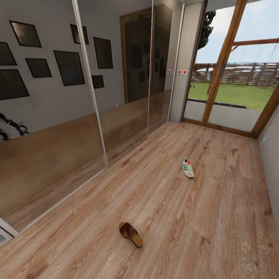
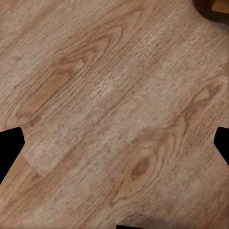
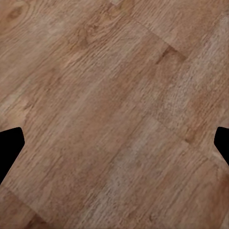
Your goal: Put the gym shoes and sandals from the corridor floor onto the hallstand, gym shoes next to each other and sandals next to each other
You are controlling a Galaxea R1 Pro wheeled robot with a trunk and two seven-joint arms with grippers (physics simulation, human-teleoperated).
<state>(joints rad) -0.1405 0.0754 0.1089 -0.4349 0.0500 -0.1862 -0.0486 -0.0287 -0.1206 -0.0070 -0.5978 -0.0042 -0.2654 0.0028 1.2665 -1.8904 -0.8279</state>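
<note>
Warm light-brown wood-plank corridor floor (image 1: 166, 201) with visible grain and knots runs from the foreground of the head view to a wood-framed glass door (image 1: 228, 69) at the far end, beyond which lie grass and a fence. Along the left side stands a mirrored sliding-door wardrobe (image 1: 69, 97), reflecting dark picture frames on a grey wall. One white low-top gym shoe (image 1: 188, 167) with green side stripes and a red-orange patch lies on the floor toward the door. One dark brown leather sandal (image 1: 130, 234) with a tan footbed lies on the floor nearer the camera, well apart from the shoe.

Left wrist view: floor planks below, with a dark brown, tan-centred object (image 2: 213, 8) cut off at one corner, likely a sandal. Black fingertips (image 2: 9, 145) of the left gripper (image 2: 114, 148) sit at opposite edges, jaws spread wide, holding nothing.

Right wrist view: bare floor planks. Black fingertips (image 3: 9, 145) of the right gripper (image 3: 114, 148) likewise stand at opposite edges, spread wide and empty.
</note>
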